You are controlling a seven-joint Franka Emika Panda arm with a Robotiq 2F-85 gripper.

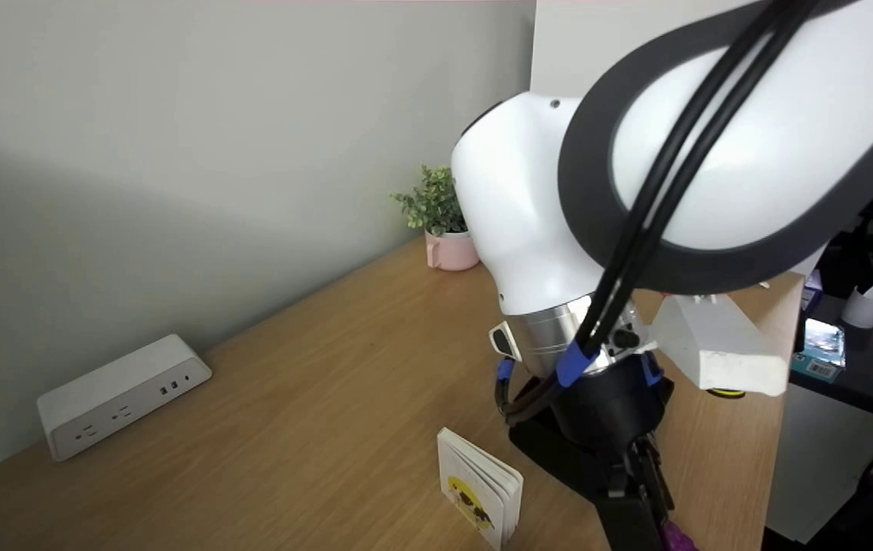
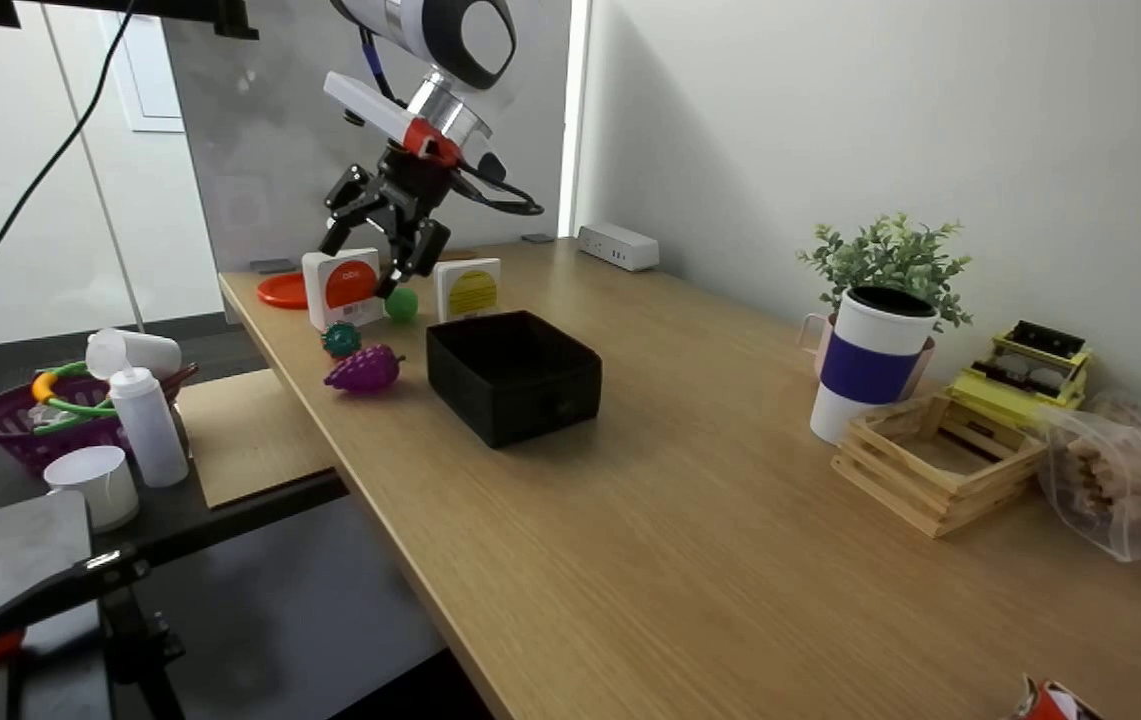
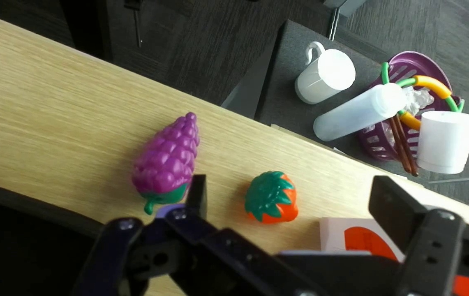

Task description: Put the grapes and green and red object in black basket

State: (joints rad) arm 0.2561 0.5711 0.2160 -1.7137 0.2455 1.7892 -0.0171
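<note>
A green and red object (image 3: 271,198) sits on a wooden table (image 2: 680,520), near its edge, as the robot's hand (image 3: 289,197) hangs above the surface, fingers (image 3: 196,195) spread wide, nothing held between them. Near the object, the purple grapes (image 2: 367,371) lie on their side, stem end toward the black basket (image 2: 550,400) just beside them; both pieces are outside it. Also near the object stand a white box (image 2: 341,288) with an orange circle and a green ball (image 2: 401,304). From where I stand, this looks like the approach to a first pick, and the green and red object seems the likelier target: the wrist view frames it between the fingers. The next move probably calls for a descent, one finger either side of the object and clear of the white box, then a close and a short carry past the grapes to the black basket. Farther along stand a tumbler (image 2: 870,365), potted plant (image 2: 885,265) and wooden crate (image 2: 895,463).
</note>
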